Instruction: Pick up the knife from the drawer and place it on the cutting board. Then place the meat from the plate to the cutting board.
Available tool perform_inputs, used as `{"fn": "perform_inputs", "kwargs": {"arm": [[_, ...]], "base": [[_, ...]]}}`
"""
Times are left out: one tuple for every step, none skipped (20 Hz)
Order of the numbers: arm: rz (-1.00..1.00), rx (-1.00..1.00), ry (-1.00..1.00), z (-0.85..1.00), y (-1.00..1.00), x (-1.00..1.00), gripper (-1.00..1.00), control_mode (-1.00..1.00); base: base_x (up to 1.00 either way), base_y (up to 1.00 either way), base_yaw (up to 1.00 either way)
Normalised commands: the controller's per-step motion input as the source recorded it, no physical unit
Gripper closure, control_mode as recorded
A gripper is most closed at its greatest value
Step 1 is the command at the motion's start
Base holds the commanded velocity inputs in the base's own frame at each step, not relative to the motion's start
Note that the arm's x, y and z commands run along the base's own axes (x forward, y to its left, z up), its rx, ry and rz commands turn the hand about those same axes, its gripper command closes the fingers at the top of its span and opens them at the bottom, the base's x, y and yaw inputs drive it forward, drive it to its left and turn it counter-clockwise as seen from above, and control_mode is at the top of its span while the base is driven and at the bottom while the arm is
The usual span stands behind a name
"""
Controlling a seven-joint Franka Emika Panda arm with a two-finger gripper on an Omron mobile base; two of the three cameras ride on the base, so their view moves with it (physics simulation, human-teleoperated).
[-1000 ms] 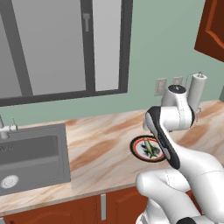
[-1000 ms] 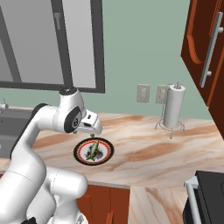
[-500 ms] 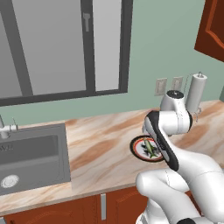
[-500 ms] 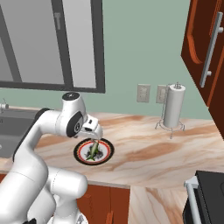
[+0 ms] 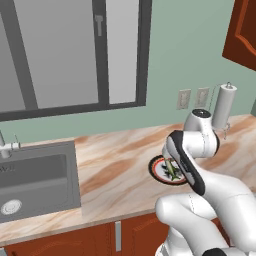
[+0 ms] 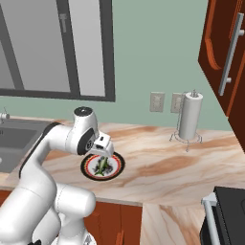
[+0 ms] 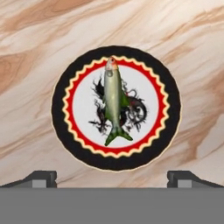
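A round plate [image 7: 65,131] with a dark edge and a red rim lies on the marble counter, also seen as the plate [image 6: 116,166] and the plate [image 5: 158,170]. The meat [image 7: 113,99], a small pale green fish-shaped piece, rests at the plate's centre; it shows as the meat [image 6: 101,165] and the meat [image 5: 172,169]. My gripper [image 7: 113,177] hangs open straight above the plate, fingertips [image 7: 41,177] wide apart, nothing between them. From the right base, the gripper [image 6: 103,153] shows against the plate's far rim. The knife, drawer and cutting board are out of view.
A paper towel holder [image 6: 190,117] stands at the back right by two wall outlets [image 6: 156,101]. The sink [image 5: 35,175] lies to the left. A stove corner [image 6: 225,215] sits at the lower right, and reddish wall cabinets [image 6: 225,52] hang above.
The hand has come down and a little to the right, closer over the plate. The jaws have stayed open; plate and meat have not moved.
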Motion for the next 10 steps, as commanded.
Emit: {"fn": "perform_inputs", "kwargs": {"arm": [[0.01,0.01,0.0,0.0,0.0,0.01,-1.0,-1.0],[0.0,0.0,0.0,-0.01,0.0,0.03,-1.0,-1.0],[0.0,0.0,0.0,-0.12,0.0,0.2,-1.0,-1.0],[0.0,0.0,0.0,-0.11,0.0,0.2,-1.0,-1.0],[0.0,0.0,0.0,-0.02,0.0,0.11,-1.0,-1.0],[0.0,0.0,0.0,-0.03,0.0,0.05,-1.0,-1.0],[0.0,0.0,0.0,-0.08,0.0,0.2,-1.0,-1.0],[0.0,0.0,0.0,-0.13,0.0,0.2,-1.0,-1.0],[0.0,0.0,0.0,-0.12,0.0,0.2,-1.0,-1.0],[0.0,0.0,0.0,-0.14,0.0,0.24,-1.0,-1.0]], "base": [[0.0,0.0,0.0],[0.0,0.0,0.0],[0.0,0.0,0.0],[0.0,0.0,0.0],[0.0,0.0,0.0],[0.0,0.0,0.0],[0.0,0.0,0.0],[0.0,0.0,0.0],[0.0,0.0,0.0],[0.0,0.0,0.0]]}}
